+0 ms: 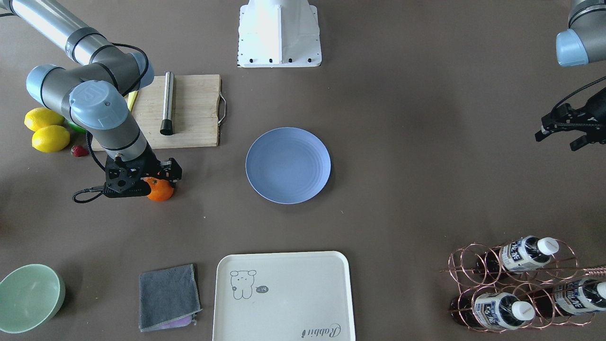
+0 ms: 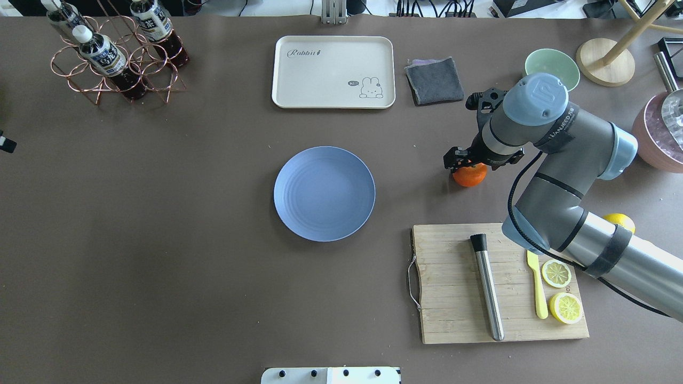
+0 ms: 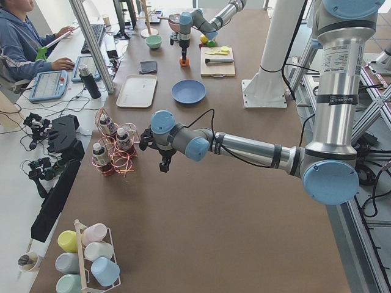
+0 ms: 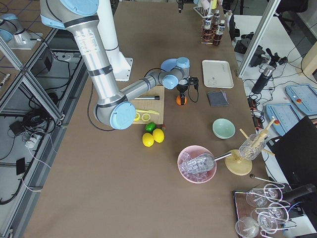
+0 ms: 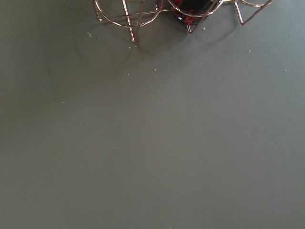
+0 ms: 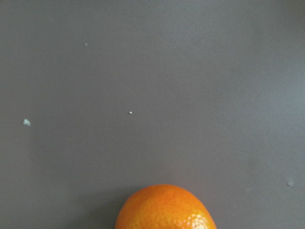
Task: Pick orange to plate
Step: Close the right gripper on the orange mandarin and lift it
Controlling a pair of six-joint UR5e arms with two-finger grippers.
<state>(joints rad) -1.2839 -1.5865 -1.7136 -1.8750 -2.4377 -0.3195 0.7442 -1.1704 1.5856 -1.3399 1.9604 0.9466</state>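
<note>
The orange (image 1: 161,191) rests on the brown table, left of the pale blue plate (image 1: 288,165) in the front-facing view. My right gripper (image 1: 158,182) points straight down onto the orange, its black fingers (image 2: 453,158) at the fruit's sides; they stand wide open. In the right wrist view only the orange's top (image 6: 165,208) shows at the bottom edge, with bare table behind. The plate (image 2: 324,193) is bare, about one plate's width from the orange (image 2: 471,176). My left gripper (image 1: 561,138) hovers open at the table's far side, holding nothing.
A wooden cutting board (image 2: 453,298) with a steel muddler (image 2: 488,290), a yellow knife and lemon slices lies beside the right arm. Lemons (image 1: 49,138), a mint bowl (image 1: 28,297), a grey cloth (image 1: 168,296), a cream tray (image 1: 283,297) and a copper bottle rack (image 1: 516,284) ring the table.
</note>
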